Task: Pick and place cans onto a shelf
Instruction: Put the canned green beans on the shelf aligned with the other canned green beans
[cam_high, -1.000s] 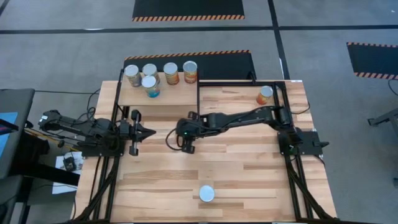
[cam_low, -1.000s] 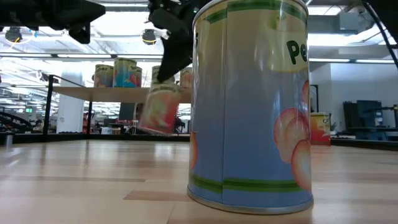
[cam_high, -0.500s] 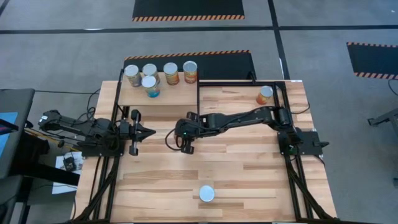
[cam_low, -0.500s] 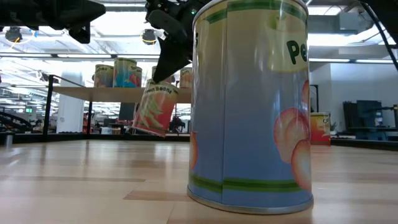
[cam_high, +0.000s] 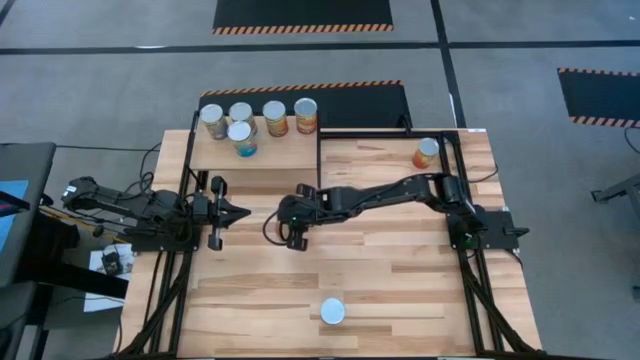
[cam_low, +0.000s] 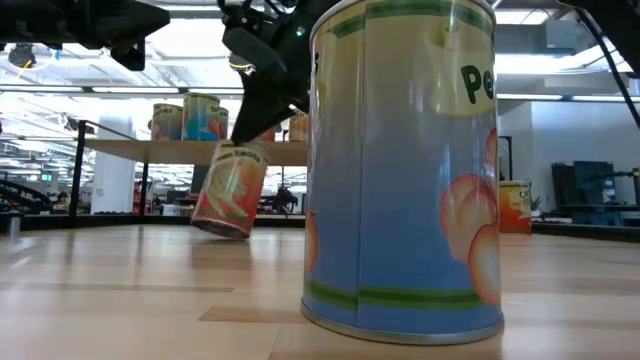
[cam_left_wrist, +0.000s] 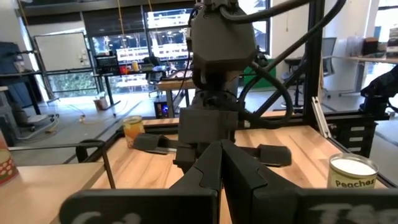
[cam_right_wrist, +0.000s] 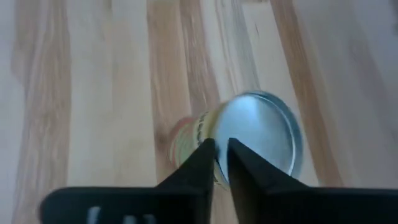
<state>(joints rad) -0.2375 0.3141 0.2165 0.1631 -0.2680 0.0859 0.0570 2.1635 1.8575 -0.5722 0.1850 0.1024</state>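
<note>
My right gripper (cam_right_wrist: 221, 155) is over the middle of the table (cam_high: 400, 270), shut on a can (cam_low: 230, 190) with a red and green label and a silver top (cam_right_wrist: 264, 134). The can hangs tilted just above the boards; in the high view the gripper (cam_high: 288, 230) covers it. Several cans (cam_high: 240, 130) stand on the shelf (cam_high: 290, 155) at the far left. Another can (cam_high: 427, 152) stands at the far right, and a peach can (cam_high: 332, 312) near the front edge. My left gripper (cam_high: 238, 211) waits shut at the left, level, holding nothing. My right gripper pinches the can's top rim (cam_right_wrist: 217, 140) between its two fingers, one finger over the silver lid and the other over the label side. The fingers slant down from the table's right. The can hangs tilted below them, its bottom edge (cam_low: 215, 230) toward the left; whether that edge touches the boards cannot be told.
A black frame (cam_high: 320, 150) runs along the shelf's right side and along the table's edges. Bare boards lie between the right gripper and the peach can. The shelf's right part has room beside the cans.
My right gripper has sunk a little and gone toward the table's left with the can. The can has swung below the fingers, dropped closer to the boards and now leans with its bottom toward the left.
</note>
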